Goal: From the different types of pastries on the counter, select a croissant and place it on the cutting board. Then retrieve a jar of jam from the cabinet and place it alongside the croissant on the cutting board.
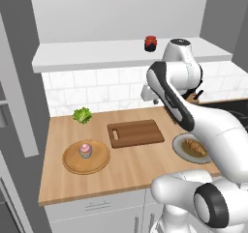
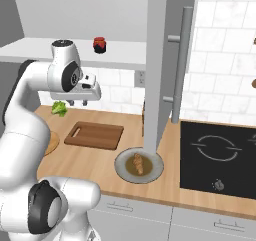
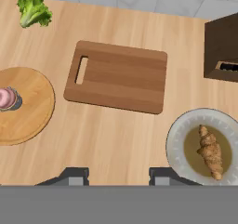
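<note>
1. The worktop is a long light-brown wooden surface with white drawer fronts below it and a white tiled wall behind it.
2. The cabinet is a white shelf-like unit mounted above the worktop; a black stove top is set into the worktop at the far right in the right base view.
3. The cutting board lies flat and bare near the middle of the worktop, its slot handle at the end toward the round tray.
4. The round light-wood tray sits on the worktop just beside the board's handle end, not touching it.
5. A grey plate rests on the worktop on the board's other side, close to the front edge.
6. A dark wooden block stands at the back of the worktop, beyond the plate.
7. The tool hangs well above the worktop, looking down over the strip in front of the board; its two dark tips stand apart with nothing between them.
8. A head of green lettuce lies near the tiled wall, behind the tray.
9. The croissant lies in the middle of the plate, well apart from the tool.
10. The cupcake stands upright on the tray, pink frosting up.
11. The jar of jam stands on top of the cabinet, red lid on.
</note>
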